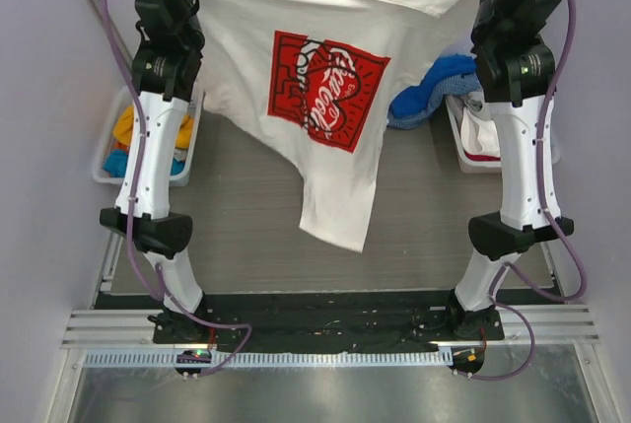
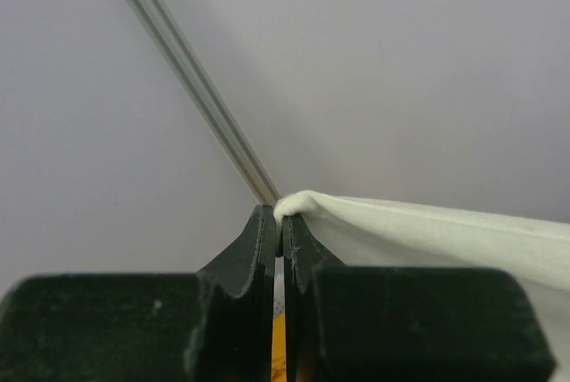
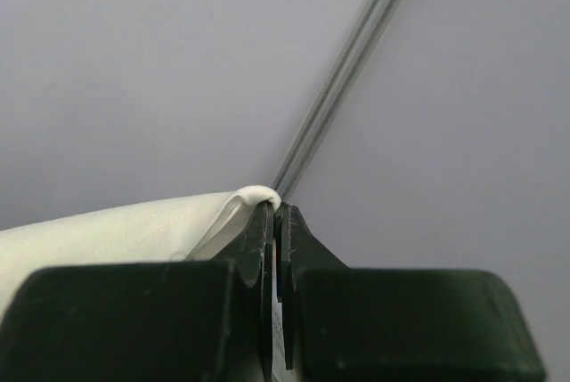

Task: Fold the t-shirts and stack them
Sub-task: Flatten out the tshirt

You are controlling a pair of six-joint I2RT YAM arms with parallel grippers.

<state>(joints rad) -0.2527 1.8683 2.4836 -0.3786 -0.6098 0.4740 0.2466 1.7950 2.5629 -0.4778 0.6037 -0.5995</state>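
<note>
Shirt (image 1: 325,78) stretched between our jaws: left gripper (image 2: 281,220) clamps one top corner, right gripper (image 3: 277,215) the other. Rest hangs below jaws, over table (image 1: 246,221). Left basket (image 1: 103,173) beneath left jaws, pile (image 1: 123,127) inside. Right basket (image 1: 456,139) beneath right jaws; heap (image 1: 434,88) drapes over its inner rim, beside shirt.

Two matching arms, the left arm (image 1: 150,162) and the right arm (image 1: 521,162): smooth white tubular links joined by chunky black joints. A thin purple cable (image 1: 104,9) trails along each. Close up, the jaws are matte black wedges.
</note>
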